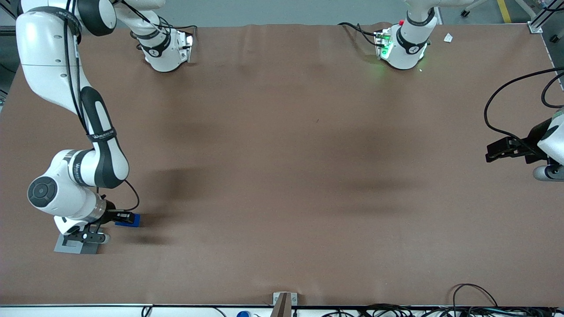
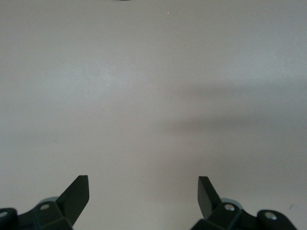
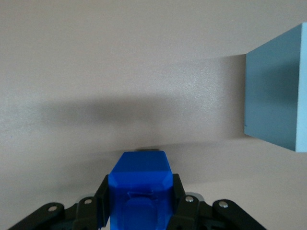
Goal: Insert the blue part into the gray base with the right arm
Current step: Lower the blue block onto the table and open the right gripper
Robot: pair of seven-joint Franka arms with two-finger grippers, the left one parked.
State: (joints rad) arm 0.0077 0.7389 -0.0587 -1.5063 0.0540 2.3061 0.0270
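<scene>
Gripping blue part (image 3: 139,191), claw (image 3: 140,207) beside gray base (image 3: 277,86)

White right arm (image 1: 53,88), black end effector (image 1: 128,217)

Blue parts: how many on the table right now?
1. The blue part is clamped in the right arm's gripper, raised off the table beside the gray base, at the working arm's end. No other shows, though the arm could hide one.

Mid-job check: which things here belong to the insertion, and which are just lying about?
Job:
blue part, clamped in the gripper
gray base, beside the gripper, nearer the front camera

Lying about:
white scrap, by the parked arm's base
cables, at the table's near edge
</scene>
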